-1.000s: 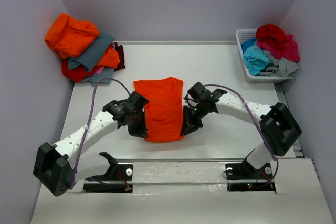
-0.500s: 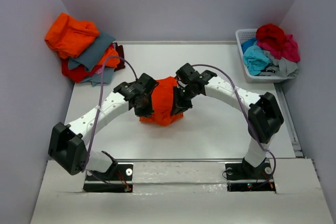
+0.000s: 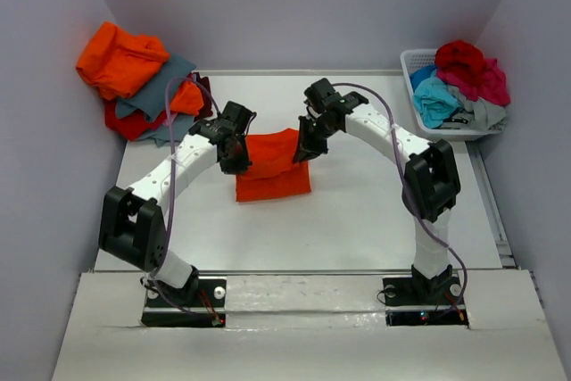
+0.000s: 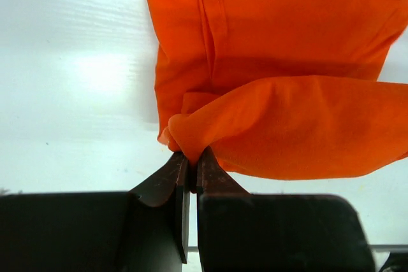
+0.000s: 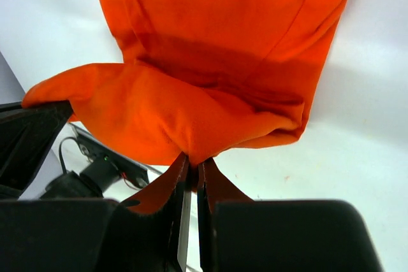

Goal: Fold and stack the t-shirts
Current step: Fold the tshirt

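Two pincers hold one orange t-shirt (image 3: 272,171) mid-fold at the middle of the surface (image 3: 357,211).

The left pincer (image 3: 239,156) and the right pincer (image 3: 306,149) are each clamped tight on one corner of the same cloth edge. They hold it raised and level over the layer lying flat below, probably so it drops as a straight fold. One pile of t-shirts (image 3: 143,82) sits far left, its number unclear. One basket (image 3: 451,134) far right holds loose t-shirts (image 3: 459,78) in at least four colours.
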{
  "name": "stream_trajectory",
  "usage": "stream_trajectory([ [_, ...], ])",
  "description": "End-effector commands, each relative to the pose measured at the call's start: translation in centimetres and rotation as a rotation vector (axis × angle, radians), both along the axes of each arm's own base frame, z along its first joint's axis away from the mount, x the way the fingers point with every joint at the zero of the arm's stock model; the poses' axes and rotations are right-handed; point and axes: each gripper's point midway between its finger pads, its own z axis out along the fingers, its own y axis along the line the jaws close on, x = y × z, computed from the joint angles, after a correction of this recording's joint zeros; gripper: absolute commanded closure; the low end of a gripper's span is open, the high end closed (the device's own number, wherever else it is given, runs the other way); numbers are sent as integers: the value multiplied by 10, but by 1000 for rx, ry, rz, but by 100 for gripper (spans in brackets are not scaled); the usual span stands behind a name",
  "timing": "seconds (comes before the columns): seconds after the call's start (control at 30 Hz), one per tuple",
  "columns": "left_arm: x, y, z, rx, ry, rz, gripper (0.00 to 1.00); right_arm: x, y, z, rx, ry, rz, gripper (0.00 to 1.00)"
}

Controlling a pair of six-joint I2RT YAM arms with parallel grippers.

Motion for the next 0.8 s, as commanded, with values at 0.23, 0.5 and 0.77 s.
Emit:
stream_trajectory([
  [0.23,66,8,20,31,-119,28,94,54,1,18,-8,-90,-21,93],
  [0.5,93,6,22,31,-137,44,94,78,-3,15,-16,-103,-46,93],
  [0.77,106,10,10,46,-116,62,94,95,-5,6,-20,-102,-55,93],
])
